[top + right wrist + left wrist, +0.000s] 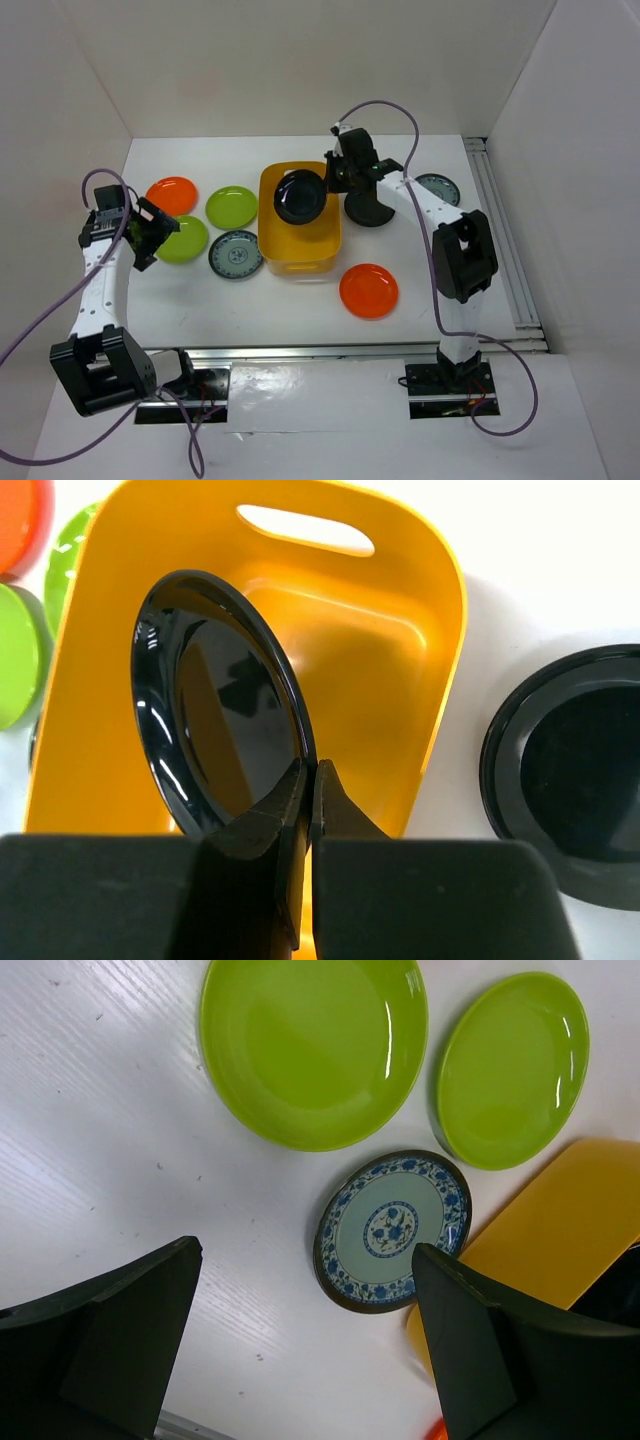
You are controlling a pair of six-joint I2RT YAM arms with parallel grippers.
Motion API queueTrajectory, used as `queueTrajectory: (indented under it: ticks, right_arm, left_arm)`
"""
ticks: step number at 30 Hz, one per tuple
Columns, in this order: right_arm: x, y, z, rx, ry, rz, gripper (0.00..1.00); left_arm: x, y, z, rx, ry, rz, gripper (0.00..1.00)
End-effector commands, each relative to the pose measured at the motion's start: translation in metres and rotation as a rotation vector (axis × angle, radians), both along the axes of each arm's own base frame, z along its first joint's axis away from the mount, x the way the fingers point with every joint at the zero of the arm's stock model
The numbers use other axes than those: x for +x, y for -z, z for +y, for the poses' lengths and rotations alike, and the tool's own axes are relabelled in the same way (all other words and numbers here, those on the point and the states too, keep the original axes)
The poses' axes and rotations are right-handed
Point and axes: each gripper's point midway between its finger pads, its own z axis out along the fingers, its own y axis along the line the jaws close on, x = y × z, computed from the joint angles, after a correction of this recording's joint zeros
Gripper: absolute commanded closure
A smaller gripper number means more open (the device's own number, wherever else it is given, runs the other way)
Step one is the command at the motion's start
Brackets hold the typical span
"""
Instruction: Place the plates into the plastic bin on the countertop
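gloss on the black plate (220, 700) suggests a stiff, light but slippery thing, best pinched at the rim. right gripper (310, 780) is clamped on that rim, plate moderately tilted, above the plastic bin (400, 650). left gripper (305, 1260) hangs wide over the countertop (100, 1110), near the patterned plate (393, 1230).
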Motion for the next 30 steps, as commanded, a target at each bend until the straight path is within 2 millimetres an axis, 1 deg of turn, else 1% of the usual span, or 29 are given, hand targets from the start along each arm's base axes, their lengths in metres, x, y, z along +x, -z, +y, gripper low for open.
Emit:
queueTrajectory:
  ticks: [1,2,3,4,5,6,7,8,9,11,12,13,14,15,16,17,18,19,20,21,22,23,24,25,26,27,28,29,30]
  right_arm:
    - [0.01,-0.008,0.014,0.015,-0.037,-0.04,0.94]
    - [0.01,0.001,0.014,0.008,-0.037,-0.026,0.94]
    - [0.013,0.001,0.016,0.009,-0.037,-0.028,0.94]
    - [0.015,0.001,0.017,0.002,-0.043,-0.031,0.94]
    - [0.018,0.002,0.019,0.003,-0.043,-0.032,0.94]
    - [0.02,0.012,0.021,-0.002,-0.05,-0.011,0.94]
    - [0.023,0.006,0.029,0.006,-0.059,-0.027,0.94]
    - [0.024,0.009,0.03,0.002,-0.06,-0.019,0.94]
    - [0.029,0.019,0.03,-0.01,-0.051,-0.009,0.94]
    - [0.033,0.019,0.036,-0.015,-0.052,-0.014,0.94]
    - [0.035,0.028,0.035,-0.029,-0.045,0.001,0.86]
    - [0.033,0.024,0.042,-0.024,-0.055,-0.008,0.8]
    - [0.035,0.02,0.04,-0.03,-0.044,-0.015,0.74]
    - [0.032,0.02,0.046,-0.03,-0.055,-0.015,0.44]
    - [0.029,0.02,0.05,-0.036,-0.059,-0.018,0.37]
    - [0.033,0.007,0.05,-0.033,-0.055,-0.051,0.35]
    - [0.031,0.001,0.056,-0.032,-0.061,-0.064,0.29]
    - [0.028,-0.007,0.061,-0.026,-0.07,-0.074,0.2]
    - [0.029,-0.025,0.062,-0.01,-0.069,-0.1,0.03]
    - [0.024,-0.034,0.067,0.0,-0.085,-0.107,0.0]
    - [0.018,-0.054,0.073,0.02,-0.098,-0.138,0.0]
    - [0.016,-0.069,0.075,0.042,-0.11,-0.158,0.0]
    - [0.009,-0.079,0.08,0.053,-0.123,-0.173,0.0]
    - [0.004,-0.096,0.085,0.074,-0.14,-0.198,0.0]
    - [-0.007,-0.118,0.09,0.089,-0.162,-0.232,0.0]
    - [-0.011,-0.133,0.089,0.098,-0.177,-0.253,0.0]
    - [-0.02,-0.143,0.094,0.11,-0.192,-0.268,0.0]
    - [-0.035,-0.167,0.095,0.14,-0.223,-0.292,0.0]
    - [-0.04,-0.171,0.093,0.14,-0.239,-0.298,0.0]
  left_arm:
    - [-0.005,-0.001,0.001,-0.004,-0.009,-0.049,0.0]
    - [-0.004,0.002,0.003,-0.02,-0.011,-0.061,0.0]
    - [-0.01,0.013,0.001,-0.029,-0.007,-0.045,0.0]
    - [-0.012,0.018,0.001,-0.044,-0.008,-0.044,0.0]
    - [-0.008,0.02,0.0,-0.054,0.012,-0.065,0.0]
    - [-0.013,0.031,0.001,-0.068,0.003,-0.052,0.0]
    - [-0.013,0.033,0.0,-0.068,0.017,-0.054,0.0]
    - [-0.012,0.036,0.0,-0.067,0.017,-0.056,0.0]
    - [-0.01,0.033,0.002,-0.066,0.024,-0.073,0.0]
    - [-0.011,0.042,-0.001,-0.077,0.039,-0.062,0.0]
    - [-0.011,0.042,-0.001,-0.077,0.039,-0.062,0.0]
    - [-0.009,0.044,-0.002,-0.078,0.054,-0.061,0.0]
    - [-0.009,0.044,-0.002,-0.078,0.054,-0.061,0.0]
    - [-0.01,0.047,-0.001,-0.075,0.064,-0.051,0.0]
    - [-0.01,0.047,0.0,-0.068,0.058,-0.048,0.0]
    - [-0.01,0.047,0.0,-0.063,0.066,-0.047,0.0]
    - [-0.01,0.047,0.0,-0.063,0.066,-0.047,0.0]
    - [-0.009,0.046,0.001,-0.059,0.066,-0.055,0.0]
    - [-0.009,0.049,0.001,-0.063,0.066,-0.047,0.0]
    - [-0.007,0.047,0.002,-0.059,0.066,-0.055,0.0]
    - [-0.007,0.051,0.003,-0.057,0.06,-0.041,0.0]
    - [-0.007,0.054,0.003,-0.068,0.052,-0.031,0.0]
    - [-0.008,0.054,0.006,-0.068,0.042,-0.032,0.01]
    - [-0.01,0.056,0.007,-0.068,0.027,-0.019,0.01]
    - [-0.014,0.062,0.009,-0.077,0.014,-0.002,0.03]
    - [-0.014,0.066,0.011,-0.079,-0.002,0.012,0.04]
    - [-0.015,0.066,0.013,-0.07,-0.009,0.016,0.04]
    - [-0.018,0.074,0.014,-0.087,-0.028,0.039,0.04]
    - [-0.022,0.08,0.015,-0.088,-0.045,0.06,0.05]
